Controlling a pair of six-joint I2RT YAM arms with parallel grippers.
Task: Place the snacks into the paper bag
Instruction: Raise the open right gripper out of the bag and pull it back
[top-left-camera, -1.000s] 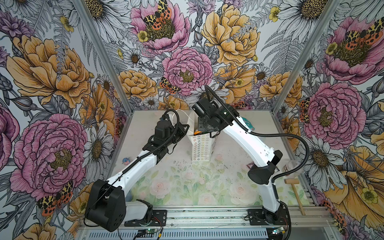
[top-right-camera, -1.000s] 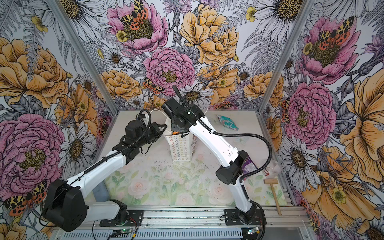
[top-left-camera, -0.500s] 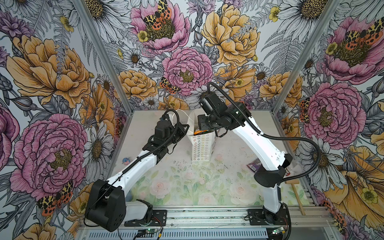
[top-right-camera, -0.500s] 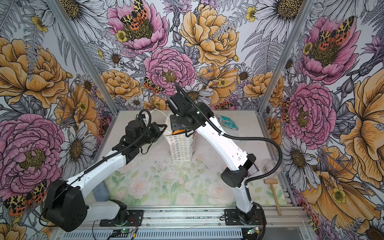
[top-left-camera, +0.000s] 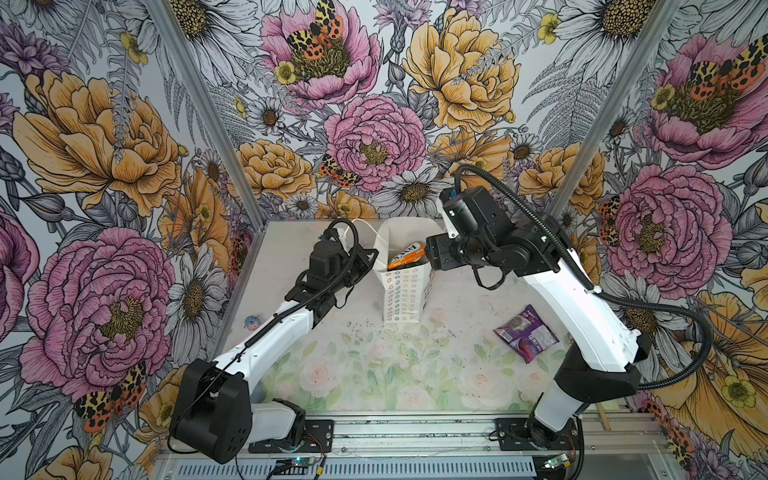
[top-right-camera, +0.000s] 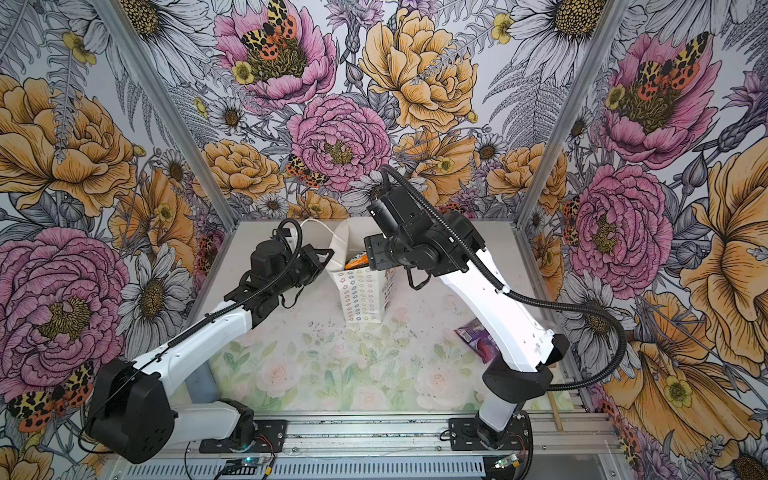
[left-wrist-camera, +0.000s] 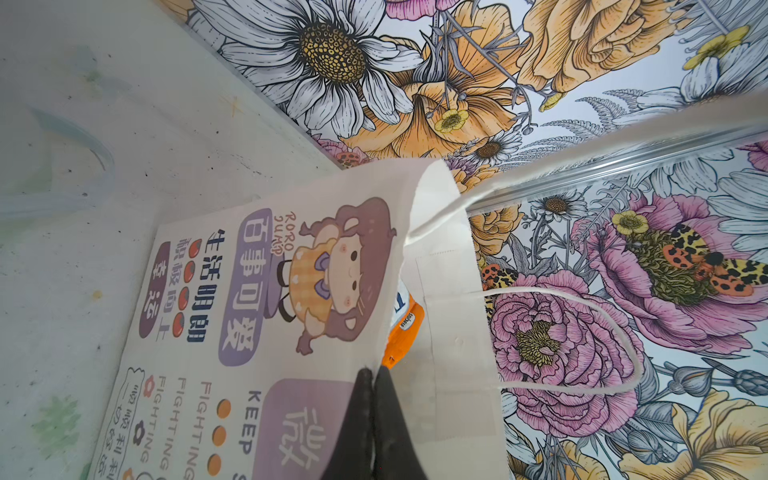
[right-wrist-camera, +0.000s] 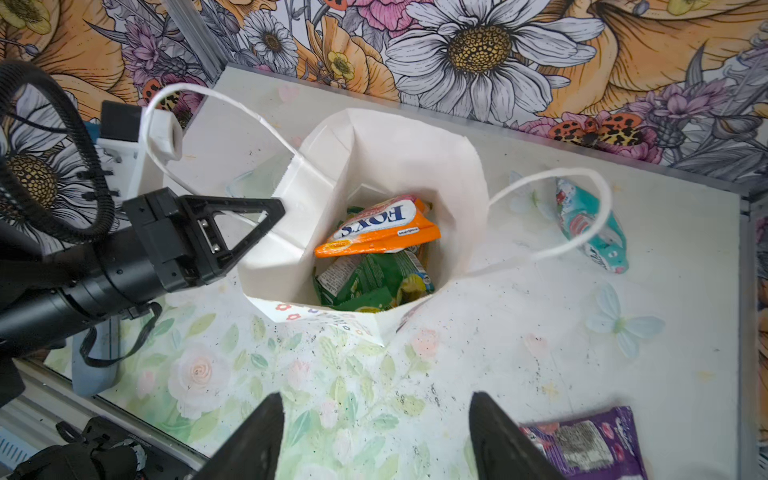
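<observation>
The white paper bag (top-left-camera: 401, 293) (top-right-camera: 362, 296) stands upright at mid-table, mouth open. My left gripper (left-wrist-camera: 372, 372) is shut on its left rim (right-wrist-camera: 291, 178), holding it open. Inside lie an orange FOX'S packet (right-wrist-camera: 378, 232) (top-left-camera: 406, 254) (left-wrist-camera: 406, 328) on top of green packets (right-wrist-camera: 370, 282). My right gripper (right-wrist-camera: 376, 409) hangs open and empty above the table just to the right of the bag's mouth. A purple packet (top-left-camera: 525, 334) (right-wrist-camera: 590, 444) lies on the table to the right. A teal packet (right-wrist-camera: 590, 224) lies behind the bag's right cord handle (right-wrist-camera: 582, 208).
Flowered walls close in the table at the back and both sides. A wooden stick (top-left-camera: 601, 415) lies at the front right edge. A small blue object (top-left-camera: 252, 321) sits by the left wall. My right arm's forearm (top-left-camera: 582, 316) spans the table's right side.
My right gripper has opened wide and let the orange packet drop into the bag. Its wrist has drawn up and to the right of the bag's mouth. The left arm has not moved.
</observation>
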